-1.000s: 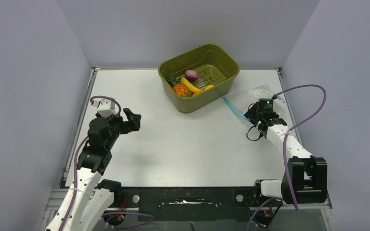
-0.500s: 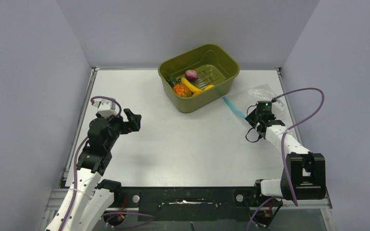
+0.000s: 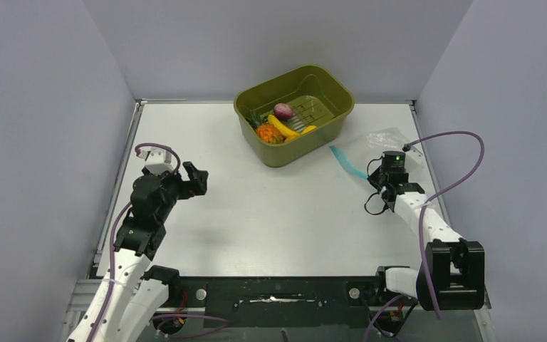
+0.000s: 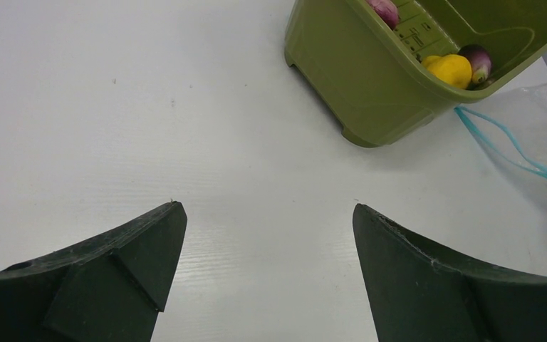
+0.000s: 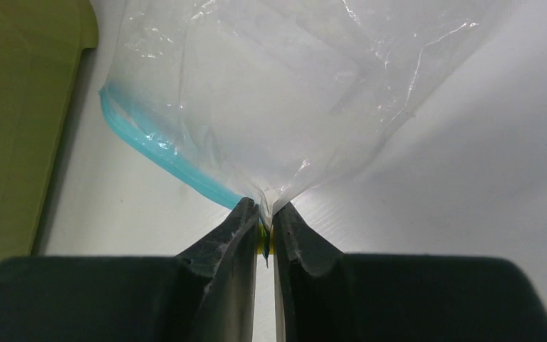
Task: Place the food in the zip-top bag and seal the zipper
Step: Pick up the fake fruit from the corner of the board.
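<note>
Seen from above, the white tabletop [image 3: 271, 214] carries an olive-green basin [image 3: 285, 153] at its far side. All the food lies inside it, bunched toward the near-left wall: a yellow banana [image 3: 283, 127], an orange fruit with a green leafy top [image 3: 267, 132], a purple-pink round piece [image 3: 283, 110] and a yellow-orange piece [image 3: 308, 129]. The clear zip-top bag [image 3: 384, 137] lies on the tabletop to the right of the basin, near the right wall, with its teal-blue zipper [image 3: 345, 161] running from beside the basin's near-right corner toward the right pincer [image 3: 379, 171]. That pincer sits low at the bag's near end. The left pincer [image 3: 198, 178] hovers over the left part of the tabletop, well apart from the basin and the bag.

From the left wrist, the two dark fingers [image 4: 114, 285] stand far apart with only bare tabletop between them, so this pincer is released and holds nothing. The basin sits ahead at the upper right, with a yellow piece and a purple piece showing over its rim. The bag's mouth lies just beyond the basin's corner, and the zipper's two strips are parted there.

From the right wrist, the fingers [image 5: 235, 235] are clenched together on a gathered bit of the bag's film, right where the zipper ends. The bag spreads out ahead, crinkled and with no food in it. The zipper curves away to the left toward the basin's wall, which fills the left edge.
</note>
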You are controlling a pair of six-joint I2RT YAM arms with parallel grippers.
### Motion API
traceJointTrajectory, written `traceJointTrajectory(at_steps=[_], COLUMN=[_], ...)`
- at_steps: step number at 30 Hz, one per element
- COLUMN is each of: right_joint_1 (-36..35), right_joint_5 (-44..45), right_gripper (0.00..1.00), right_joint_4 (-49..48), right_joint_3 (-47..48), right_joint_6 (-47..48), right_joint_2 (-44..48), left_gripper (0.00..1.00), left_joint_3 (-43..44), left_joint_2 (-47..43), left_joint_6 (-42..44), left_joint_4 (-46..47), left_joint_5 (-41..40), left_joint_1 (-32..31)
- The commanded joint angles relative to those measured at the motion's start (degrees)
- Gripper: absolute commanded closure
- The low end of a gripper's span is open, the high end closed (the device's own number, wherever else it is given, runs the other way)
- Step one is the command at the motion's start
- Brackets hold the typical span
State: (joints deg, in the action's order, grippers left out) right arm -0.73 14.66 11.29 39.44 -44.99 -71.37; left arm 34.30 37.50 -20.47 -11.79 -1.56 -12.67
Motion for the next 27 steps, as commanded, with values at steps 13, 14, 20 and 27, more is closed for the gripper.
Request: traceJointTrajectory(at_steps=[13, 14, 20, 27], right_joint_1=[-1.2, -1.6, -4.3, -9.7], right_joint_5=[1.3, 0.7, -3.4, -16.9], right_gripper=[1.0, 1.0, 1.0, 0.99], right_joint_4=[16.9, 17.4, 23.2, 25.4], right_joint_3=[12.8, 13.3, 18.2, 21.2], right_joint_6=[6.7, 7.3, 10.3, 14.4], right_joint_2=[20.7, 21.8, 23.7, 22.8], left_gripper=[0.2, 0.21, 0.26, 0.34], left_joint_3=[-5.1, -5.1, -4.8, -5.0], left_joint_2=[-3.2, -2.9, -1.8, -1.4], left_joint_6=[1.8, 1.6, 2.4, 4.3], left_joint_4=[11.4, 11.4, 13.1, 19.8], left_joint_5=[4.2, 4.4, 9.1, 20.9], left_joint_1=[-1.1, -1.1, -1.6, -4.1])
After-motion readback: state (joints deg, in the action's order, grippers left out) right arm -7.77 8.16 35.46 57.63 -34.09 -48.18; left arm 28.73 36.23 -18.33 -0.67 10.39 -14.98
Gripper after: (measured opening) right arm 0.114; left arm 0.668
